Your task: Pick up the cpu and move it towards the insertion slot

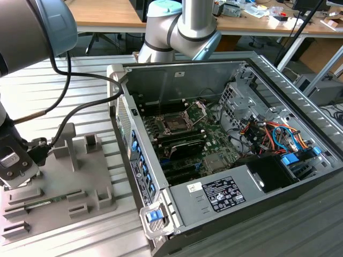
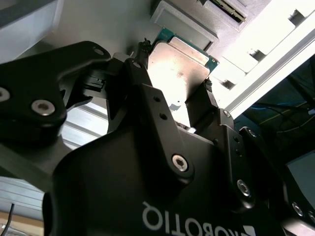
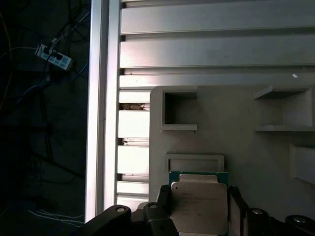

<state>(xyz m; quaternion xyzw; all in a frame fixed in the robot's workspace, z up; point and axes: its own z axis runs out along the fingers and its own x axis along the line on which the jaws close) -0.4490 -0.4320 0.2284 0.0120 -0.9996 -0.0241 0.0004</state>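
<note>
**Gripping the cpu at the grey tray, well apart from the insertion slot**

Second wrist view: the gripper (image 2: 175,66) has its two black fingers (image 2: 147,93) drawn in against opposite edges of the cpu (image 2: 183,73). The gap between them is no wider than the chip, which is the one thing they hold. The cpu sits between the fingertips. Its silvery metal face is turned up toward the wrist, and its thin green rim shows at the far corners.

First wrist view: the chip lies level between the same fingers and projects a little past their tips. Whether it rests on the surface below or is raised clear of it cannot be told.

Just beyond the fingertips stands a low raised square frame (image 3: 194,160) belonging to the grey plastic tray (image 3: 236,108). Farther from the gripper, the tray carries open-sided pockets and upright blocks. The tray rests on a table (image 3: 206,44) of ribbed aluminium profiles, which runs out past the tray's far edge.

Exterior view: the arm (image 1: 185,21) reaches toward the exterior view's left, where its wrist end hangs over the tray. An open computer case (image 1: 177,80) lies on the same table beside the tray. Inside it, across the near case wall from the gripper, is the insertion slot (image 1: 174,124), a dark square socket. Its silver retaining plate (image 1: 197,110) is hinged up.
</note>
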